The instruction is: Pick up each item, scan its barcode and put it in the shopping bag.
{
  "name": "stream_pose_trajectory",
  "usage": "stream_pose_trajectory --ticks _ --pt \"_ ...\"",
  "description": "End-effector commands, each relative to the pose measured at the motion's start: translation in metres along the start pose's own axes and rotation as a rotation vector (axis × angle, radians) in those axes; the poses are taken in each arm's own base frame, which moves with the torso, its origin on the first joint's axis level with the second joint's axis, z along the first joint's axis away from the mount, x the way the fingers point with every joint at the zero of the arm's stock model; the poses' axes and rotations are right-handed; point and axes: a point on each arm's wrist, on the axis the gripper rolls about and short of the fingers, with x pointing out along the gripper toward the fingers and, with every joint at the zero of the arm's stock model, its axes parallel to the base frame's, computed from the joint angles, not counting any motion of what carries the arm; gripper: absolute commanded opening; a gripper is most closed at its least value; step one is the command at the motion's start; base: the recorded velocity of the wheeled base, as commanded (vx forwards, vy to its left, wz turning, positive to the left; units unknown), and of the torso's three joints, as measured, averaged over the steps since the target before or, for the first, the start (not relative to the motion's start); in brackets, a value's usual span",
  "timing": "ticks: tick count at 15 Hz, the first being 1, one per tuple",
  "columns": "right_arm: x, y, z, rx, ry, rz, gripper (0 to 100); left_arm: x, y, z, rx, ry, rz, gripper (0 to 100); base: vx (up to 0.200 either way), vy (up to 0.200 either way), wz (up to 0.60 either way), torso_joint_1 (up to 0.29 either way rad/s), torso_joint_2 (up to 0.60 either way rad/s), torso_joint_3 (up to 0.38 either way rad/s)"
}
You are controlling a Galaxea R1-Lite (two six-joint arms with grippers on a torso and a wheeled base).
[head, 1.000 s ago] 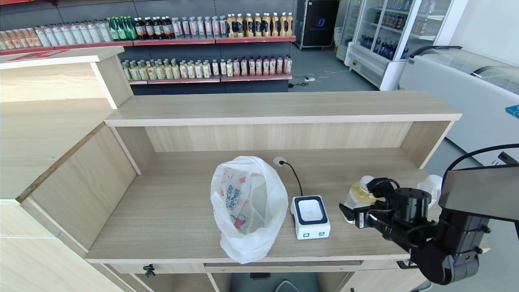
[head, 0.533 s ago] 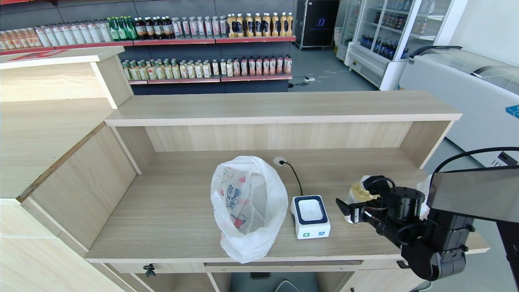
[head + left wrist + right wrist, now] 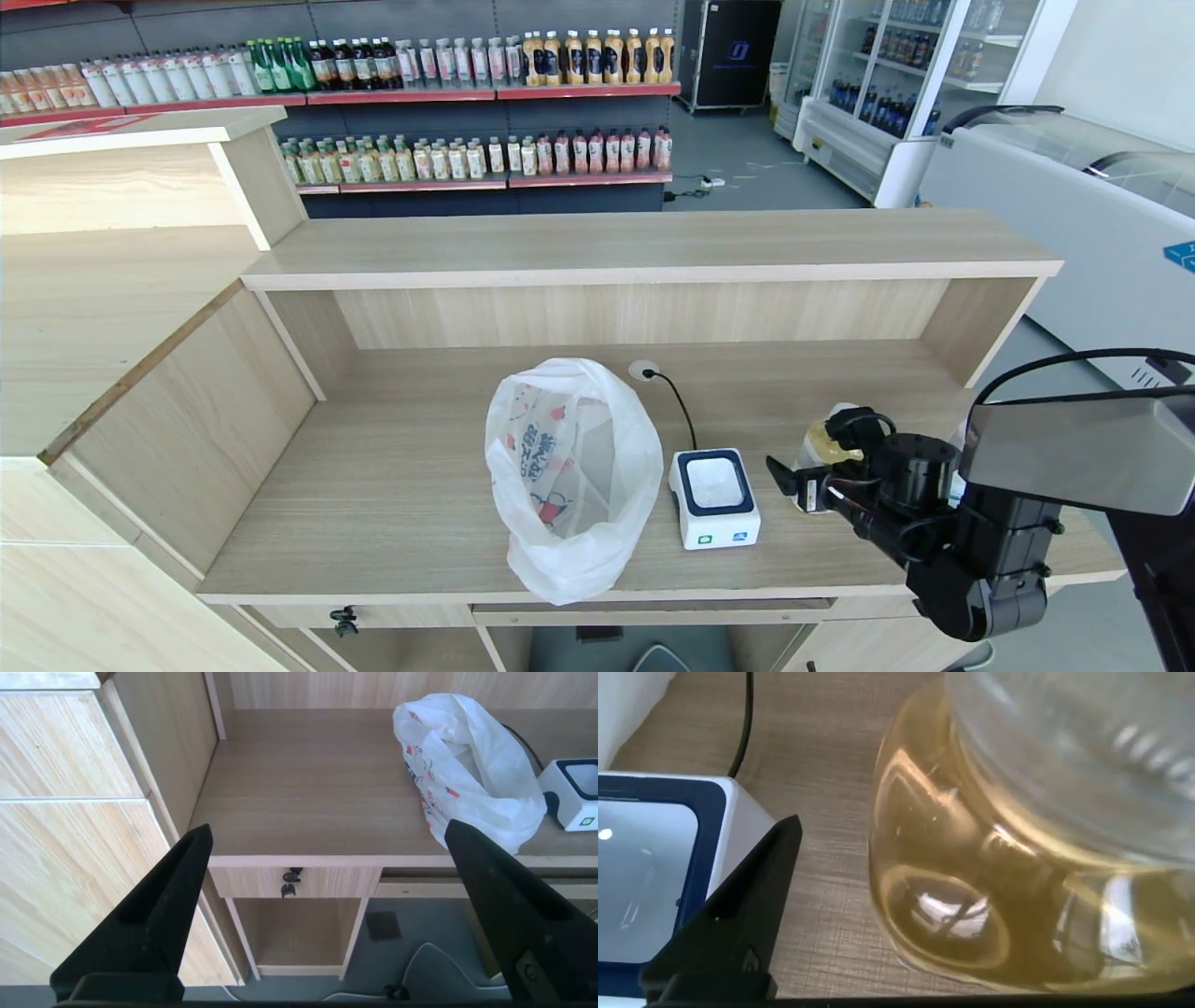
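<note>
A white plastic shopping bag stands open on the counter, and the white and blue barcode scanner sits just to its right. Right of the scanner stands a clear bottle of yellow liquid with a white cap. My right gripper is open at the bottle's base. One dark finger sits between bottle and scanner, with a gap to the glass. The other finger is hidden. My left gripper hangs open and holds nothing, off the counter's front left corner, with the bag farther off.
The scanner's black cable runs to a hole at the back of the counter. A white-capped container is mostly hidden behind my right arm. A raised shelf and side walls enclose the counter. A drawer with a lock sits below the front edge.
My right arm has slid left along the counter, so the open gripper now covers more of the bottle's lower part. Bag, scanner and bottle have stayed in place.
</note>
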Motion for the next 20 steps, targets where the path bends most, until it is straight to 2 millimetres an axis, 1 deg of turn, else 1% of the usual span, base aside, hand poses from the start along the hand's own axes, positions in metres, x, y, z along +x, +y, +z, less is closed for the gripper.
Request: stream_pose_trajectory --ticks 1,3,5,6,8,11,12,14,15,16,17,18,19,20 --pt "0.005 0.0 -0.001 -0.006 -0.012 0.0 100 0.0 0.0 0.0 0.0 -0.001 0.0 100 0.0 0.0 0.0 0.0 0.0 0.0" --pt "0.013 0.001 0.0 -0.006 -0.033 0.008 100 0.0 0.0 0.0 0.0 -0.001 0.0 100 0.0 0.0 0.0 0.0 0.0 0.0" --pt "0.014 0.001 -0.002 -0.006 -0.032 0.037 100 0.0 0.0 0.0 0.0 -0.001 0.0 100 0.0 0.0 0.0 0.0 0.0 0.0" --pt "0.014 0.002 -0.002 -0.006 -0.033 0.054 0 0.0 0.0 0.0 0.0 -0.001 0.0 100 0.0 0.0 0.0 0.0 0.0 0.0" --pt "0.016 0.001 0.001 -0.012 -0.047 0.059 0 0.0 0.0 0.0 0.0 -0.001 0.0 100 0.0 0.0 0.0 0.0 0.0 0.0" --pt "0.018 -0.005 0.001 -0.045 -0.047 0.043 0 0.0 0.0 0.0 0.0 -0.001 0.0 100 0.0 0.0 0.0 0.0 0.0 0.0" --pt "0.019 -0.006 0.004 -0.048 -0.064 0.042 0 0.0 0.0 0.0 0.0 -0.001 0.0 100 0.0 0.0 0.0 0.0 0.0 0.0" --pt "0.018 -0.006 0.006 -0.067 -0.069 0.041 0 0.0 0.0 0.0 0.0 -0.001 0.0 100 0.0 0.0 0.0 0.0 0.0 0.0" --pt "0.017 -0.008 0.003 -0.091 -0.055 0.035 0 0.0 0.0 0.0 0.0 -0.001 0.0 100 0.0 0.0 0.0 0.0 0.0 0.0" --pt "0.016 -0.011 0.005 -0.084 -0.058 0.035 0 0.0 0.0 0.0 0.0 -0.001 0.0 100 0.0 0.0 0.0 0.0 0.0 0.0" --pt "0.014 -0.013 0.016 -0.061 -0.078 0.043 0 0.0 0.0 0.0 0.0 -0.001 0.0 100 0.0 0.0 0.0 0.0 0.0 0.0" --pt "0.007 -0.017 0.036 -0.026 -0.095 0.048 0 0.0 0.0 0.0 0.0 -0.001 0.0 100 0.0 0.0 0.0 0.0 0.0 0.0" --pt "-0.006 -0.021 0.066 0.012 -0.117 0.05 0 0.0 0.0 0.0 0.0 -0.001 0.0 100 0.0 0.0 0.0 0.0 0.0 0.0" --pt "-0.016 -0.028 0.088 0.037 -0.13 0.051 0 0.0 0.0 0.0 0.0 -0.001 0.0 100 0.0 0.0 0.0 0.0 0.0 0.0"
